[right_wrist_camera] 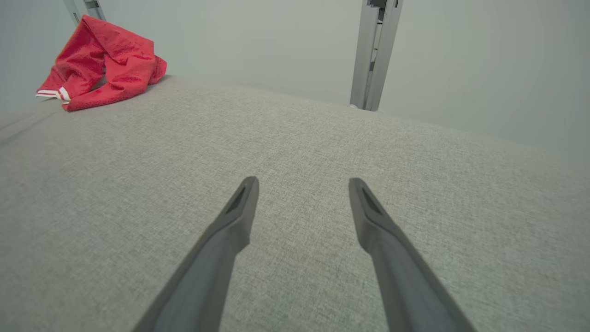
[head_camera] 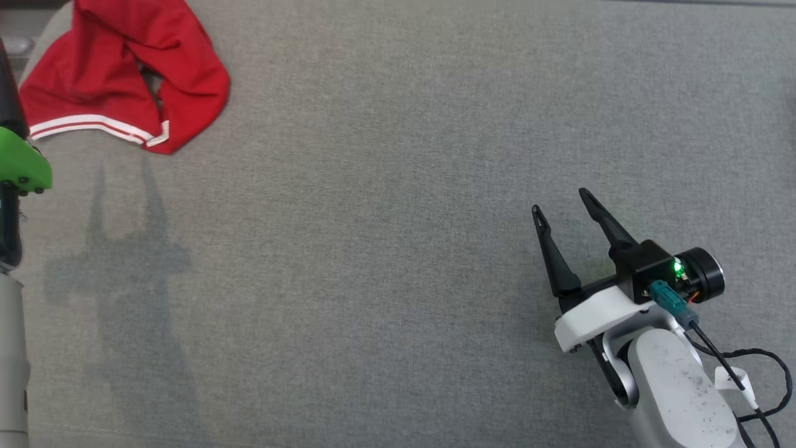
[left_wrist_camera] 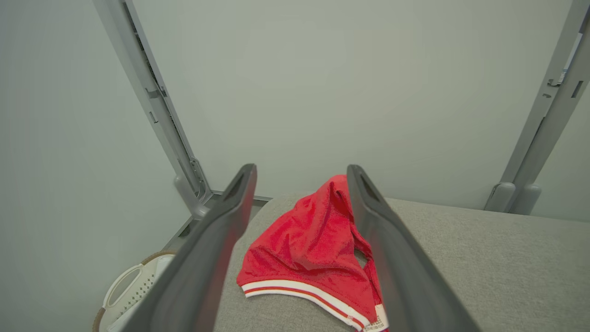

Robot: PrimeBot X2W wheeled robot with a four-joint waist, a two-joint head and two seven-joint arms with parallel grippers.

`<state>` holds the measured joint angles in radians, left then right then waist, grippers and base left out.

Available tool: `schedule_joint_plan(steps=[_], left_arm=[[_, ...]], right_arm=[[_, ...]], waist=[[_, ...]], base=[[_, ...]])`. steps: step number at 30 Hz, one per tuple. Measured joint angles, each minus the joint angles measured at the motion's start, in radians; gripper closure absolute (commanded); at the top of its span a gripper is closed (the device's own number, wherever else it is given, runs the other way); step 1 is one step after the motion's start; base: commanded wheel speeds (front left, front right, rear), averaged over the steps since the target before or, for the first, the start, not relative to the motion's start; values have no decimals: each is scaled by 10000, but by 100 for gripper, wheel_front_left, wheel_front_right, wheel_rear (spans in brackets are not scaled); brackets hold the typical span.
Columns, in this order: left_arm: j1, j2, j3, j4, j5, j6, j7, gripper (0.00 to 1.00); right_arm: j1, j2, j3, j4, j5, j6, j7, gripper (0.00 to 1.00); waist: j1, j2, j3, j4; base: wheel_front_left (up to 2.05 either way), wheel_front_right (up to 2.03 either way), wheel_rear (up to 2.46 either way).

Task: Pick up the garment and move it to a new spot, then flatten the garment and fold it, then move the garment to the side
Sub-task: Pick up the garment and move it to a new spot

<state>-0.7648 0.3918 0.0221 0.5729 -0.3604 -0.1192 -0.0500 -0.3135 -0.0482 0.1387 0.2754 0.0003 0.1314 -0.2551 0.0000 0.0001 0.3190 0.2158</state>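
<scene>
The garment [head_camera: 118,74] is a crumpled red shirt with white-and-red striped trim, bunched at the far left corner of the grey cloth surface [head_camera: 398,186]. In the left wrist view the garment [left_wrist_camera: 309,253] lies just beyond and between the two dark fingers of my left gripper [left_wrist_camera: 302,173], which is open and holds nothing. My right gripper [head_camera: 559,208] hovers open over bare cloth at the lower right, far from the garment [right_wrist_camera: 101,60]. In its own view the right gripper [right_wrist_camera: 302,184] has nothing between its fingers.
A white slotted basket [left_wrist_camera: 133,290] sits on the floor past the surface's left edge. Grey metal frame posts [right_wrist_camera: 375,55] stand behind the surface against a pale wall. A green part of the left arm [head_camera: 22,165] shows at the left edge of the head view.
</scene>
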Motion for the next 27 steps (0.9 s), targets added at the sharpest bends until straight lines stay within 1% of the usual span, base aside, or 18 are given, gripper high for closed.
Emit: schedule_joint_plan(steps=[5,8,10,12,16,20,23,24,25,26,27], left_arm=[[-512,-77,-472,1496,-364,-61,535,0],[-666,-257,-771,2215,-685,-88,725,0],[-674,-370,-1149,2533,-957,-98,890,0],[-689,-397,-1618,2794,-1452,-100,1026,0],[-703,-341,-2268,2851,-2065,-100,1127,0],[-734,-215,-2782,2899,-2564,-100,1124,0],[-894,-134,-2964,3104,-2721,-104,974,0],[-935,-109,-3012,3168,-2752,-111,901,20],[-973,-71,-3074,3264,-2805,-111,828,51],[-1008,-52,-3145,3352,-2840,-113,775,59],[-1054,-44,-3202,3405,-2844,-111,652,73]], right_arm=[[-30,2,-169,-349,-347,0,163,0],[-28,-2,-514,-489,-460,0,190,0],[-24,-10,-650,-587,-462,0,205,0],[-18,-8,-694,-715,-472,0,205,0],[-15,4,-700,-905,-489,0,217,0],[2,10,-731,-1070,-550,0,257,0],[4,13,-761,-1145,-596,0,263,0],[5,13,-765,-1160,-608,0,274,0],[5,13,-769,-1179,-621,0,290,0],[5,15,-767,-1195,-623,0,309,0],[5,17,-767,-1206,-625,0,322,0]], waist=[[0,0,717,-348],[0,0,1112,-498],[0,0,1350,-580],[0,0,1605,-668],[0,0,1830,-733],[0,0,1984,-737],[0,0,2053,-727],[0,0,2064,-728],[0,0,2073,-733],[0,0,2079,-741],[0,0,2083,-747]], base=[[0,0,0],[0,0,0],[0,0,0],[0,0,0],[0,0,0],[0,0,0],[0,0,0],[0,0,0],[0,0,0],[0,0,0],[0,0,0]])
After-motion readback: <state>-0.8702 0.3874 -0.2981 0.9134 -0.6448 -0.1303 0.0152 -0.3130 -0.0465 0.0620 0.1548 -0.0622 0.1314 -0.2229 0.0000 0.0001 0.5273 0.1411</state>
